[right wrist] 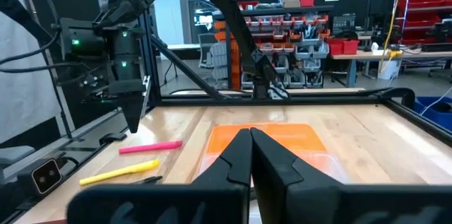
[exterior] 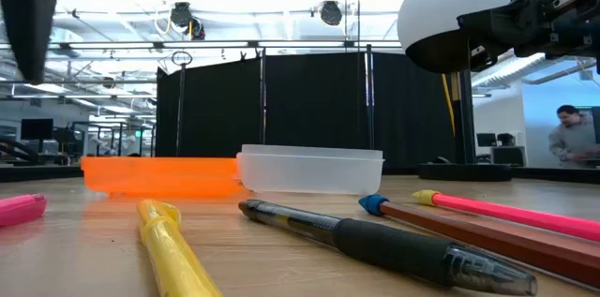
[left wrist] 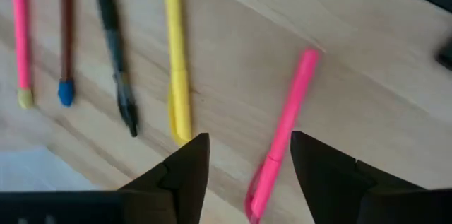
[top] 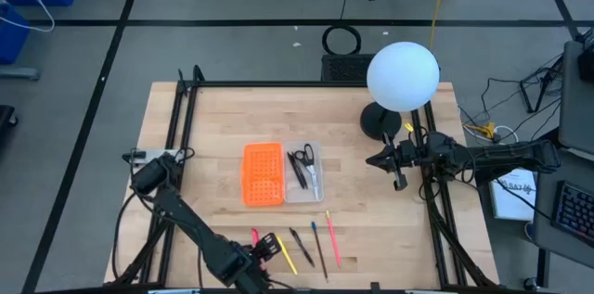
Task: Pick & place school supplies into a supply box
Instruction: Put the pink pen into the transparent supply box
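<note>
Left gripper (left wrist: 248, 155) poised low over the near edge of the desk (top: 371, 210), fingers (left wrist: 185, 174) spread apart and bare, straddling the lower end of the pink pen (left wrist: 282, 128) — lined up, apparently, for a pinch across its narrow body. Beside it a yellow pen (left wrist: 176, 61), then a black pen (left wrist: 113, 40), a brown pencil with a blue tip (left wrist: 66, 33) and a pink pencil (left wrist: 20, 26), laid roughly side by side with gaps between, likely so each can be taken singly. Farther back, at mid-desk, the supply box (top: 282, 173) lying open and flat: orange gridded half (top: 263, 173) on the left with nothing seen in it, clear tray (top: 309, 187) on the right already holding the scissors (top: 307, 166) and what look like two dark pens; room left for more. Right gripper (right wrist: 251, 155) held high at the right side, well apart from everything, fingers pressed together on nothing, seemingly parked out of the way.
</note>
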`<state>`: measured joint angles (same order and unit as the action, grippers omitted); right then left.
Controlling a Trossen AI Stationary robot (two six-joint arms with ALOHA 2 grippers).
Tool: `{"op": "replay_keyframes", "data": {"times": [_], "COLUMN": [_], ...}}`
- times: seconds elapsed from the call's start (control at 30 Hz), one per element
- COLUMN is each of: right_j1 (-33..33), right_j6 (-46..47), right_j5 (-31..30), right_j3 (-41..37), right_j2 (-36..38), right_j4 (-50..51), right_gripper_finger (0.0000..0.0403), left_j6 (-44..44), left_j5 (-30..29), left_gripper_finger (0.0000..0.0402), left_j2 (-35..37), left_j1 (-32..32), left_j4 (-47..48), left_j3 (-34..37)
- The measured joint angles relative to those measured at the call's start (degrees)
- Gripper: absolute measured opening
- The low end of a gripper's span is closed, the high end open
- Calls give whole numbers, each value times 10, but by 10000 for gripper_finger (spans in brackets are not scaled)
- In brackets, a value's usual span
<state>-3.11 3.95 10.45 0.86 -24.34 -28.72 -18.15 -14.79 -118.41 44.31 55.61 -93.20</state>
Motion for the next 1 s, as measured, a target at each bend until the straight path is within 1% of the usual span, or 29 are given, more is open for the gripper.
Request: {"op": "replay_keyframes", "data": {"times": [0.07,0.17,0.33,0.43,0.5,0.63,0.77,1.0], "right_j1": [0,0,0,0,0,0,0,0], "right_j6": [-1,-1,-1,-1,-1,-1,-1,-2], "right_j5": [0,-1,-1,-1,-1,-1,-1,-1], "right_j3": [0,0,0,0,0,0,0,0], "right_j2": [0,0,0,0,0,0,0,0], "right_j4": [3,3,3,3,3,3,3,2], "right_gripper_finger": [0,0,0,0,0,0,0,0], "left_j6": [-14,-11,-12,-21,-34,-51,-62,-63], "left_j5": [24,59,65,79,74,44,43,42], "left_gripper_finger": [208,209,209,209,209,209,209,209], "left_j2": [0,0,0,0,0,0,1,1], "left_j1": [1,-4,-20,-27,-28,-28,-28,-28], "left_j4": [-1,-2,-30,-41,-40,-40,-52,-60], "left_j3": [7,22,51,63,73,90,104,106]}}
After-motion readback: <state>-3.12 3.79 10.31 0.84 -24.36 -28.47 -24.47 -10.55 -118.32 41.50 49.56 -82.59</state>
